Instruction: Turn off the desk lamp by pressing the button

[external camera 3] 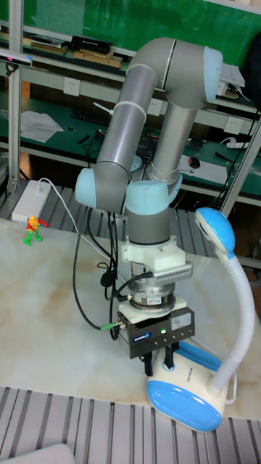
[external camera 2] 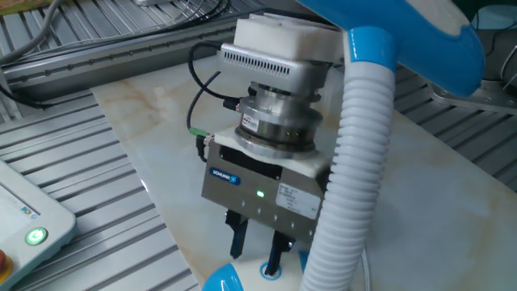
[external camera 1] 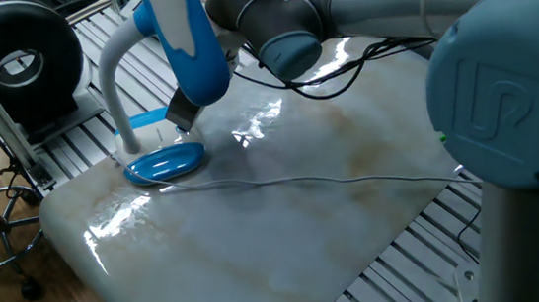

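While the gripper (external camera 2: 256, 246) points down at a tilt over the lamp's base, its two dark fingers (external camera 2: 237, 238) stand a little apart with a plain gap between them and nothing held. The finger nearer the gooseneck (external camera 2: 347, 186) has its tip down on, or just above, the button (external camera 2: 269, 272), a small pale ring at the bottom edge of the other fixed view; whether it truly touches cannot be told from here. The desk lamp (external camera 3: 185, 399) sits at a corner of the table (external camera 1: 287, 229), its blue base (external camera 1: 165, 163) flat on the marbled top, its long blue head (external camera 1: 184, 40) arching over the gripper, and its thin white cord (external camera 1: 352, 180) trailing away across the surface. No glow falls on the table under the head, so the lamp looks unlit and the press seems to have done its work. To do this step well, I judge the push should be short and straight down through that one fingertip, centred on the button so the light base does not tip or slide, with only gentle force. The lift off should then go straight up, watching the gooseneck just beside the gripper body and the head overhead.
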